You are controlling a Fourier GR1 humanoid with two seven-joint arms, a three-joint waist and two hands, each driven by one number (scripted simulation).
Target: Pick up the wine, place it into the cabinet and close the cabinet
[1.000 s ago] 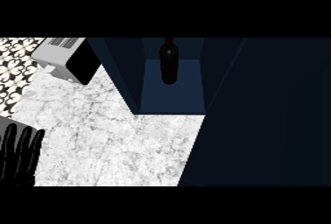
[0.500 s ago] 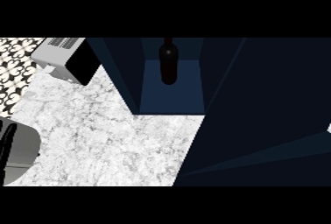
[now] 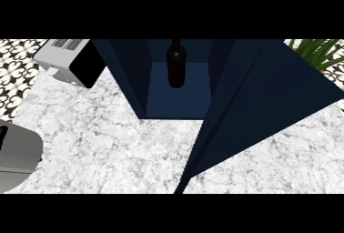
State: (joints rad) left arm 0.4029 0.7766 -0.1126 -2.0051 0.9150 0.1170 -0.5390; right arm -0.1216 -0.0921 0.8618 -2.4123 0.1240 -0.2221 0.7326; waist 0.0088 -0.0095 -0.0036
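The dark wine bottle (image 3: 176, 68) stands upright inside the dark blue cabinet (image 3: 173, 102), towards its back. The cabinet door (image 3: 269, 100) hangs at an angle on the right, partway between open and shut, with its lower edge over the marble counter (image 3: 114, 150). Only a bit of my black left hand shows at the left edge. A grey rounded object sits at the lower left edge, well away from the cabinet. Nothing touches the bottle or the door in this view.
A grey and black appliance (image 3: 67, 61) sits at the back left, beside the cabinet's left wall. A green plant (image 3: 316, 52) shows at the top right behind the door. A patterned tile floor (image 3: 13, 68) runs along the left.
The door has swung in from the right, uncovering counter and the plant there. My left hand slid mostly out of view, uncovering the grey object behind it. The bottle has not moved.
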